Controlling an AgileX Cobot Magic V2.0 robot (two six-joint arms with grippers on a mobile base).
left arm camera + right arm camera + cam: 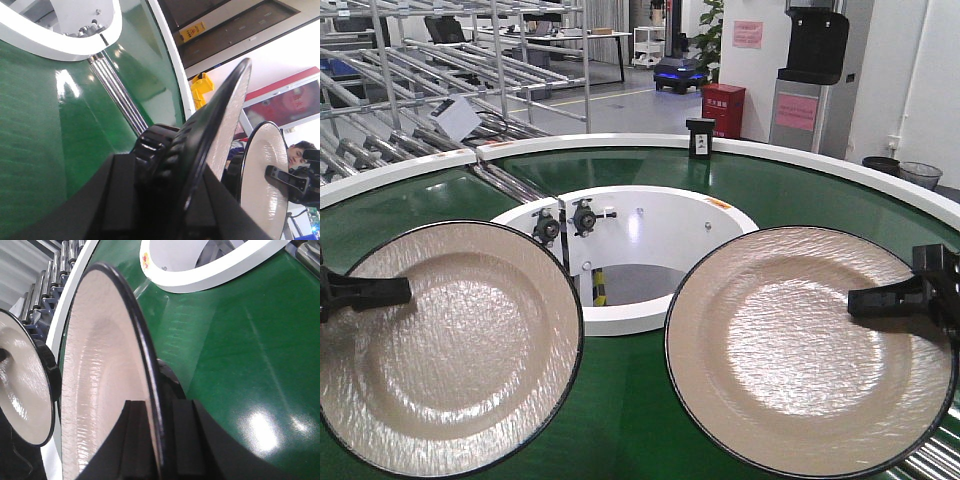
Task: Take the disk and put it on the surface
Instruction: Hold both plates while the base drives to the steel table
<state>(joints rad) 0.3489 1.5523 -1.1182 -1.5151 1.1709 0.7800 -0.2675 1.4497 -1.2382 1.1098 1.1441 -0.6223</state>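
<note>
The left disk [445, 345] and the right disk [810, 345], both beige with black rims, hang side by side without touching, tilted above the glossy green conveyor belt [620, 410]. The left fingers [370, 292] are clamped on the left disk's outer rim, and the right fingers [885, 297] grip the right disk's outer rim likewise. Between and behind the disks sits the belt's white inner ring [640, 318].
</note>
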